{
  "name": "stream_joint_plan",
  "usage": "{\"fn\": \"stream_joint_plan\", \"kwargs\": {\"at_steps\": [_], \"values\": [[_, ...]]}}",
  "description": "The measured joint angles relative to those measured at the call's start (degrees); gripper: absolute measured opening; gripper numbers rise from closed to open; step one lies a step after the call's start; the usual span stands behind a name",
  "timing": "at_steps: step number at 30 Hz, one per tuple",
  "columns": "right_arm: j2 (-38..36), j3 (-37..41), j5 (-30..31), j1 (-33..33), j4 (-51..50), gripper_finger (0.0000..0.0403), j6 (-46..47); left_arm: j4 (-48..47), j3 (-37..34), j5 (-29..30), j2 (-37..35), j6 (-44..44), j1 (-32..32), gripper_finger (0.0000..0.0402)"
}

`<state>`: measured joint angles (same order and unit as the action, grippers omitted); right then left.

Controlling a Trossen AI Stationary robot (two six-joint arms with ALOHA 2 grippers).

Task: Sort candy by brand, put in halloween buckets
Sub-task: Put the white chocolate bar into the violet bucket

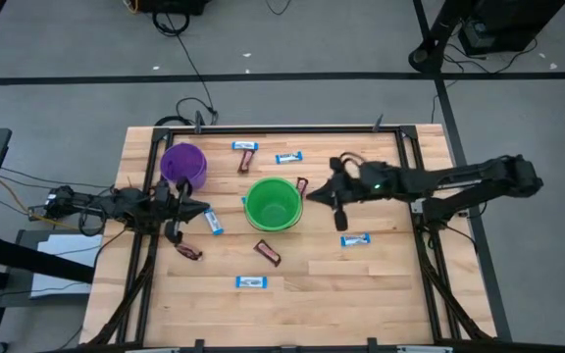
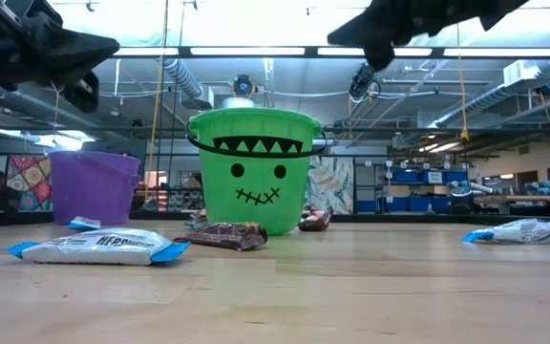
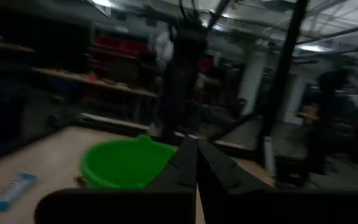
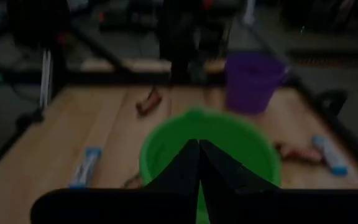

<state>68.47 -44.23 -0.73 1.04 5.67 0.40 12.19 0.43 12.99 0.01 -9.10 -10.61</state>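
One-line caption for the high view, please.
Both grippers, left and right, fingers shut, flank the green bucket; purple bucket and wrapped candy bars scattered on the table.

Dim, blurred scene from the left arm's wrist. The left gripper (image 3: 196, 163) fills the lower middle, its two dark fingers (image 3: 180, 165) pressed together to a point with nothing between them. Just beyond their tip sits the open green bucket (image 3: 120, 163) on the wooden table (image 3: 36, 155). A light blue candy bar (image 3: 9, 191) lies flat, apart from the bucket. Shelves and dark posts stand behind.
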Motion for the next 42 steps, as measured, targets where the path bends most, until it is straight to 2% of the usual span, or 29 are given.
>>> {"fn": "stream_joint_plan", "kwargs": {"at_steps": [6, 10, 14, 17, 22, 25, 27, 36, 42], "values": [[2.8, 0.0, 1.7, -2.1, -0.1, 0.0024, 0.9, 6.7, 0.0, 1.1, 0.0, 10.5, 0.0, 0.0006], [1.2, 0.0, 4.4, -3.7, 1.6, 0.0024, 2.6, 8.8, 0.0, 1.0, 0.0, 10.0, 0.0, 0.0006], [-2.0, -0.2, 9.6, -5.0, 2.8, 0.0024, -0.2, 8.7, 0.0, 0.7, 0.0, 5.0, 0.0, 0.0006], [-3.4, -2.2, 12.1, -5.4, 1.9, 0.0024, -2.6, 10.6, 0.0, 0.7, 0.0, 4.7, 0.1, 0.0006], [-2.8, -7.3, 12.2, -5.4, -1.1, 0.0024, -6.6, 15.9, 0.1, 2.3, 0.0, 12.1, 0.1, 0.0006], [-1.8, -10.4, 12.8, -5.2, -6.2, 0.0024, -8.0, 11.3, 2.5, 9.2, 1.2, 13.5, 0.1, 0.0006], [-1.1, -12.4, 13.5, -4.6, -10.1, 0.0024, -8.1, 6.7, 5.2, 11.5, 2.8, 14.3, 0.1, 0.0006], [1.8, -15.0, 14.6, -3.1, -22.4, 0.0024, -7.3, -12.6, 21.9, 14.2, 16.9, 22.1, 0.1, 0.0009], [5.3, -15.0, 12.8, -4.8, -36.0, 0.0024, 3.5, -19.0, 31.1, 15.3, 24.9, 25.9, 0.1, 0.0042]]}}
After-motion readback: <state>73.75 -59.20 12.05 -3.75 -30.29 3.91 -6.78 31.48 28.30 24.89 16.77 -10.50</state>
